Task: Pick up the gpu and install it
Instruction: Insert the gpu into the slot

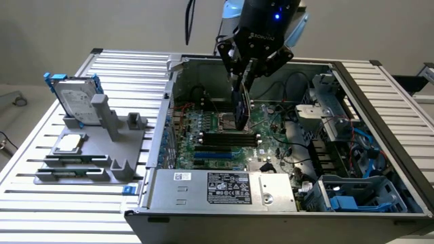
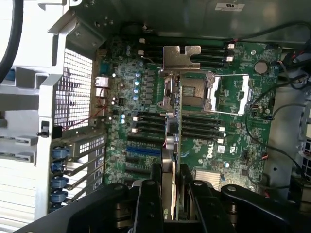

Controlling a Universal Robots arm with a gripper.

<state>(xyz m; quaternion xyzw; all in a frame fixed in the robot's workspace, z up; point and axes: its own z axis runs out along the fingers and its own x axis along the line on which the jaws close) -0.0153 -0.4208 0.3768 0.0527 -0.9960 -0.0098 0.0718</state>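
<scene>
Upper centre, over the open computer case (image 1: 160,147) on a slatted table (image 1: 122,66), the hand (image 1: 245,76) grips the gpu (image 1: 241,107); pale wall (image 1: 101,20) behind.

The slatted metal bench (image 1: 27,198) carried two things — an open computer case (image 1: 271,226) and, toward the exterior view's left, a grey rack (image 1: 129,148) of parts.

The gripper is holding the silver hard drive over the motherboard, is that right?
Not quite. The gripper holds the gpu over the motherboard, not the hard drive, which stands in the gray rack at the exterior view's left. The exterior view shows it.
</scene>
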